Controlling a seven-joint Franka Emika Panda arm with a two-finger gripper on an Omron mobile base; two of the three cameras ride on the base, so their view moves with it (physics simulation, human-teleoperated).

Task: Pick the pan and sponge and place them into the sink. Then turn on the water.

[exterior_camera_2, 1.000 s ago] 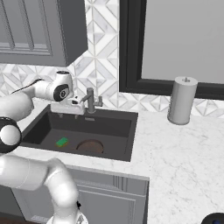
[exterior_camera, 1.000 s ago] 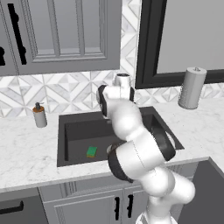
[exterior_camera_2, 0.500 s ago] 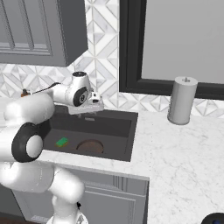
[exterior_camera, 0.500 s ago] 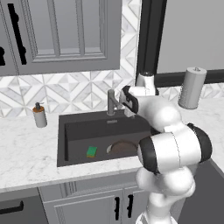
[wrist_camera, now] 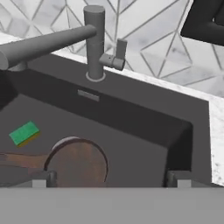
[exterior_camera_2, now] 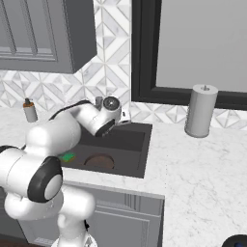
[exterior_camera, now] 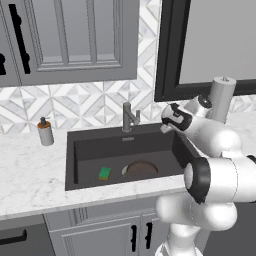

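White marble counter (exterior_camera: 30, 175) surrounds the black sink (exterior_camera: 125, 137), backed by patterned tile. Relative to the sink: the pan (wrist_camera: 76, 164) lies on the basin floor over the drain, and the sponge (exterior_camera: 104, 173) rests green side up on the floor beside the pan, apart from it. Both are deposited; judged from this, only the water step remains. No stream runs from the faucet (exterior_camera: 128, 117), mounted at the sink's rear rim. The pincer (exterior_camera: 169, 122), spread wide and empty, hangs over the sink's right rear corner, presumably to reach the lever (wrist_camera: 119, 51). The hand view shows the lever's side mounting and the pan handle; the base views show the arm's approach.
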